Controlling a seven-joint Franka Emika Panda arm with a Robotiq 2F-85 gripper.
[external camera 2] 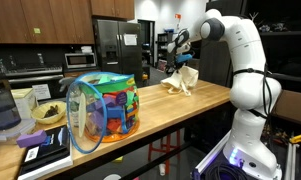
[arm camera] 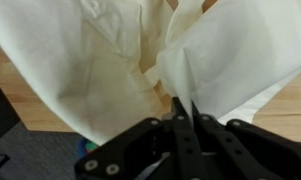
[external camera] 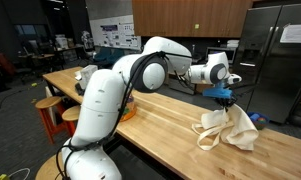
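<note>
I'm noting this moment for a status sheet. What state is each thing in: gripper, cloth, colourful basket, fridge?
gripper: shut on the cloth
cloth: pinched at the top, bunched, lower part resting on the table
basket: standing upright, apart from the cloth
fridge: doors shut

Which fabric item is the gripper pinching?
The cream cloth, its upper part bunched in the shut gripper while its lower folds rest on the wooden table; the multicoloured pop-up bin stands apart, untouched.
</note>
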